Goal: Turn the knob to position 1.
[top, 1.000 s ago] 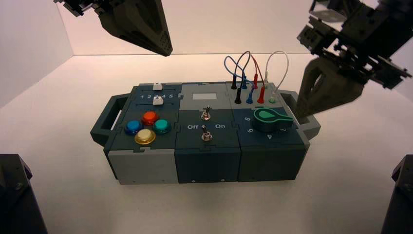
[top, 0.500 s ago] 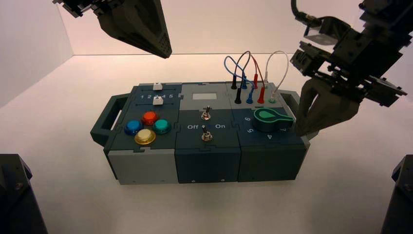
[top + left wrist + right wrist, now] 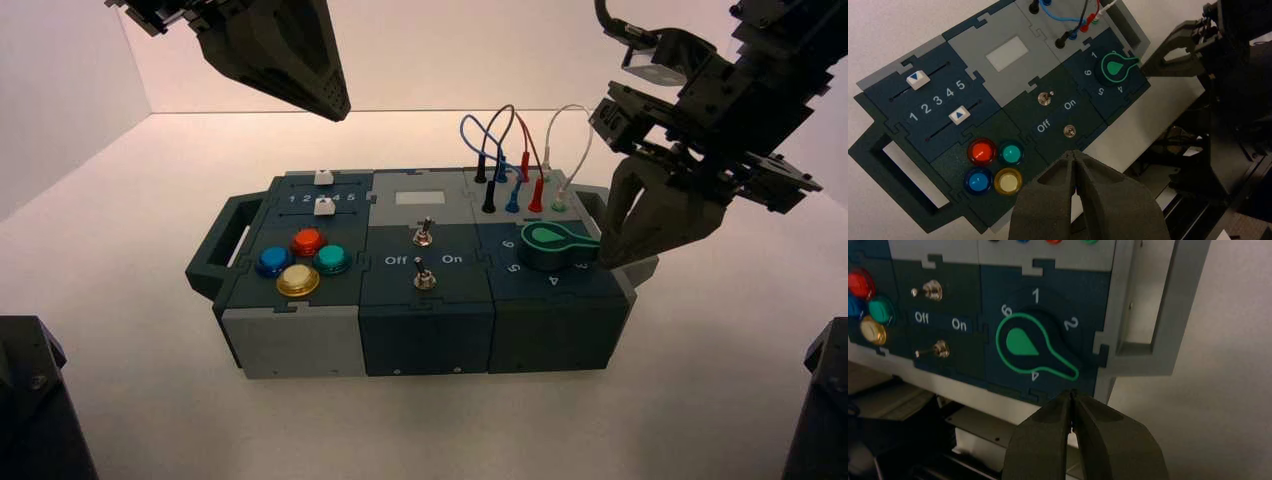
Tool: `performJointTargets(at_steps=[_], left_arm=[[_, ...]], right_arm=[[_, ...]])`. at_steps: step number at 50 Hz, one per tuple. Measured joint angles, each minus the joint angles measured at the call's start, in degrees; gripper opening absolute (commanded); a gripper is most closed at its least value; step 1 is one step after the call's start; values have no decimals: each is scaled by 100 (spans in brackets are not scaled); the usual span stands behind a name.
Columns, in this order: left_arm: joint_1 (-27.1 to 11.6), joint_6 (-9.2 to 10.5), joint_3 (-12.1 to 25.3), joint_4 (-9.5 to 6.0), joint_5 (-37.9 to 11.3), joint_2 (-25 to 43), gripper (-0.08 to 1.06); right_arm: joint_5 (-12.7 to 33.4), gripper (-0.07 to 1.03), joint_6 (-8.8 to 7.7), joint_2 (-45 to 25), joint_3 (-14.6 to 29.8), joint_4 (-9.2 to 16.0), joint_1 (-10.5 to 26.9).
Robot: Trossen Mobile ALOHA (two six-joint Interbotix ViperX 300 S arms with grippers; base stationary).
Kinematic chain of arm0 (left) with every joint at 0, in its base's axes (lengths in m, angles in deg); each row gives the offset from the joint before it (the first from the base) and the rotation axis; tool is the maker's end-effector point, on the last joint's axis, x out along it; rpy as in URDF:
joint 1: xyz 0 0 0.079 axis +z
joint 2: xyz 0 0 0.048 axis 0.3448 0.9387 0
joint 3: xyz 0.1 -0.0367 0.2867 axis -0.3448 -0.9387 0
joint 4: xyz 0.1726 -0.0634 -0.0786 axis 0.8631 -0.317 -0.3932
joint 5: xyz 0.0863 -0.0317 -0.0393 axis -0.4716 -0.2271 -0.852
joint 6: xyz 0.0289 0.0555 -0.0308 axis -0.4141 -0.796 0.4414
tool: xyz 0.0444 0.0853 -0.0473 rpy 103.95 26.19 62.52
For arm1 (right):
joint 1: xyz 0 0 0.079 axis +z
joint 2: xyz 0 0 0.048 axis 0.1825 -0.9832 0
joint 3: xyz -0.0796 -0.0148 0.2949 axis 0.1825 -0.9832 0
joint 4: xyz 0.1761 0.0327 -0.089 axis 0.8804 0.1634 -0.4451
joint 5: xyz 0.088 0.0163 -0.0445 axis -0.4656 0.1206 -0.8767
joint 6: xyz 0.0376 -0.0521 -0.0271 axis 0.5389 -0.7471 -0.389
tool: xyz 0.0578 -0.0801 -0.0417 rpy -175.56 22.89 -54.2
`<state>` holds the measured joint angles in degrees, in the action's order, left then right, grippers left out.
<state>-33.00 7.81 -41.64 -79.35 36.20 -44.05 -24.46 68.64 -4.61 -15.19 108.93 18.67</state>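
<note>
The right gripper [image 3: 606,261] is the working unit; its fingers are closed against each other at the tips and grip nothing. The dark green knob [image 3: 545,248] is located on the right-hand section of the box [image 3: 426,340], immediately to the left of these fingertips. The knob's long axis runs from its round body out toward the fingers, so the narrow pointer end is the part nearest to them. Contact between tips and pointer cannot be confirmed. The right wrist view shows the pointer directed between the numerals 2 [image 3: 1071,323] and 4 [image 3: 1035,376], presumably at 3. To reach 1 [image 3: 1036,295], the pointer probably requires a counterclockwise sweep past 2, with the closed tips pushing from its 4 side, away from the robot. If the tips ride too high, they may slip over the pointer. The left gripper [image 3: 338,112] is idle, well to the left of the right fingers and raised over the box, its own fingers together; the right arm is clearly the nearer. Compared with the frame half a second earlier, the right gripper is slightly farther left, closer to the pointer end; the knob's orientation is unchanged.
</note>
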Motion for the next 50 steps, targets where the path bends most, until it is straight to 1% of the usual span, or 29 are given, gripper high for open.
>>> performJointTargets(at_steps=[17, 26, 40, 50], left_arm=[[0, -53, 0, 0, -70, 18, -3], [0, -105, 0, 0, -123, 18, -3], [0, -123, 9, 0, -185, 18, -3], [0, -149, 9, 9, -255, 18, -3]], right_arm=[[-211, -2, 0, -281, 105, -70, 0], [-272, -2, 0, -352, 246, -114, 0], [-325, -2, 0, -554, 431, -185, 0], [-360, -2, 0, -773, 606, -290, 0]])
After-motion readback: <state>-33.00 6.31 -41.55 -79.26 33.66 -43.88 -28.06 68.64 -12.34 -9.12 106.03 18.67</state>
